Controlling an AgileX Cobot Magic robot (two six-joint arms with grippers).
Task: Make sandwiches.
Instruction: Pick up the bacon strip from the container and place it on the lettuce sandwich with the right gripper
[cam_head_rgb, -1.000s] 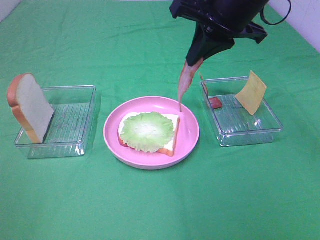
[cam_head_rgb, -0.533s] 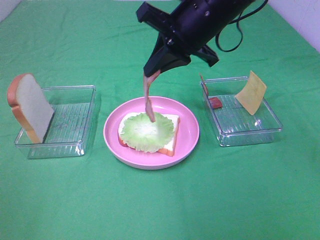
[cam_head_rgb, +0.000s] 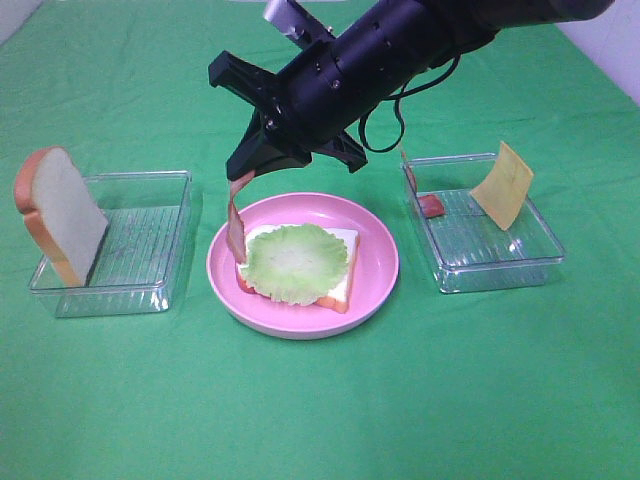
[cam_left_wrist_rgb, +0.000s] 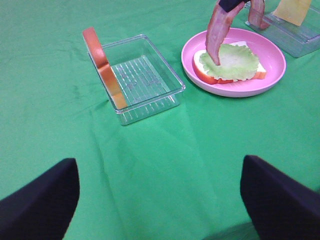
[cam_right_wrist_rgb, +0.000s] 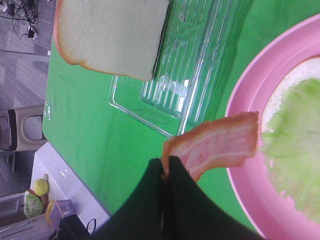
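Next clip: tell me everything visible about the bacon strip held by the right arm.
The bacon strip is a thin, floppy reddish-pink toy piece with paler streaks. The shut right tool pinches its top end, so it hangs nearly vertical above the left side of the pink plate. Its lower end reaches the lettuce edge; whether it touches is unclear.

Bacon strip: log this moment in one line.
right claw: shut on bacon strip | strip tip at lettuce edge | left claw: open

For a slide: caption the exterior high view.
Right gripper dangles a bacon strip over lettuce and bread on the pink plate.
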